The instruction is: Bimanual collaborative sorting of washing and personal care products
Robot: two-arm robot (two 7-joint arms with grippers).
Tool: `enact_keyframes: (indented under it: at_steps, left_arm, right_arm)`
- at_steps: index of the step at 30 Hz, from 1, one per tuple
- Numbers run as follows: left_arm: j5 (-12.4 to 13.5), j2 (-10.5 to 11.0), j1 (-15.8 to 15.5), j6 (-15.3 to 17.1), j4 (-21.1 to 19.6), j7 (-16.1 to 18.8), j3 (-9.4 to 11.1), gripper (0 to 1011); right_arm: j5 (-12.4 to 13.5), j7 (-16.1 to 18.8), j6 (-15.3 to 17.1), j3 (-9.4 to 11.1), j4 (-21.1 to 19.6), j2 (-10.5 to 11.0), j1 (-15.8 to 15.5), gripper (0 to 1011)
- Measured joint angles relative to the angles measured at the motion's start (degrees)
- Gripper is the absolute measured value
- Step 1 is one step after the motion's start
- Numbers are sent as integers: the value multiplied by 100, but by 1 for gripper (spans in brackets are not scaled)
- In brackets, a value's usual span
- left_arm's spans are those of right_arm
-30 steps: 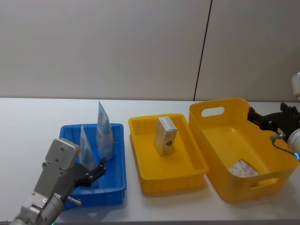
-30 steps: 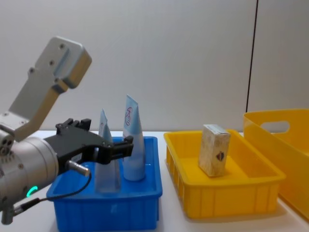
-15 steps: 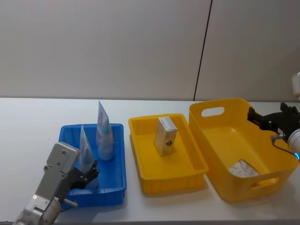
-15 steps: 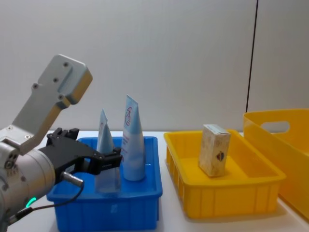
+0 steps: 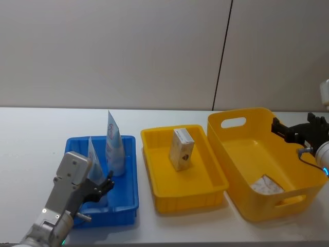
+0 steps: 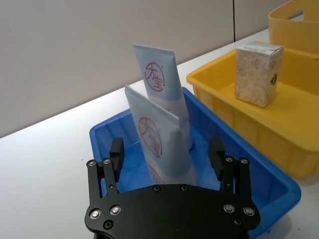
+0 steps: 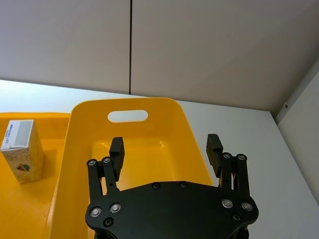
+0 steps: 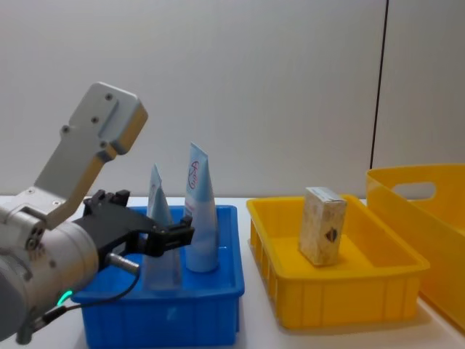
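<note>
Two pale blue-white tubes stand upright in the blue tray (image 5: 128, 213): a shorter front tube (image 5: 92, 157) and a taller one (image 5: 114, 146) with a red logo behind it. My left gripper (image 6: 166, 152) is open at the tray's near end. The front tube (image 6: 159, 144) shows in the gap between the fingers, with no pad touching it. A beige marbled carton (image 5: 181, 149) stands in the shallow yellow tray (image 5: 185, 198). My right gripper (image 7: 166, 149) is open and empty above the right side of the deep yellow bin (image 5: 241, 116).
A pale marbled carton (image 5: 266, 185) lies flat on the bin's floor. The three containers stand in a row on the white table (image 5: 31, 128), with a grey wall behind. In the chest view my left gripper (image 8: 171, 236) is level with the tubes (image 8: 200, 218).
My left gripper drew back and down from the front tube, then came forward again a little. It stayed open. The right arm has not moved.
</note>
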Motion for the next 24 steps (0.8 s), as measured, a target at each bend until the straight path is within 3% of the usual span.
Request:
enact_keyframes:
  at_steps: [20,24]
  left_arm:
    - [-44,-252,-281,-171,390,-199,-30,1002]
    - [-44,-273,-303,-183,420,-213,-33,932]
  right_arm:
    - [0,0,0,0,0,0,0,1001]
    - [0,0,0,0,0,0,0,1000]
